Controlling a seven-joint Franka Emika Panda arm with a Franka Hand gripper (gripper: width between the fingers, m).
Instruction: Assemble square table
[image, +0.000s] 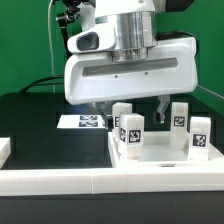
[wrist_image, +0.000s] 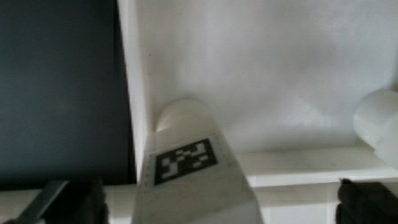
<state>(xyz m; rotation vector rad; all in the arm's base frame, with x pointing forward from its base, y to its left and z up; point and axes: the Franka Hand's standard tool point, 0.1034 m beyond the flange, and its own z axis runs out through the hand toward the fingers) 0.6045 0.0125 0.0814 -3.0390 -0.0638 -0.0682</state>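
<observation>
Gripper (image: 132, 106) wide open, nothing held; fingers hang in mid-frame of the exterior view, above the tabletop (image: 150, 165). Tabletop lies in the lower right of that view, raised rim facing the camera, four tagged legs standing on it: one leg (image: 131, 133) front centre, one (image: 122, 114) just behind it, one (image: 179, 116) to the right, one (image: 200, 136) far right. Marker board (image: 82, 122) flat on the black table (image: 35, 120), left of centre. Wrist view: tagged leg (wrist_image: 192, 160) between the two dark fingertips (wrist_image: 59, 203), not touching either; tabletop surface (wrist_image: 267, 70) behind
</observation>
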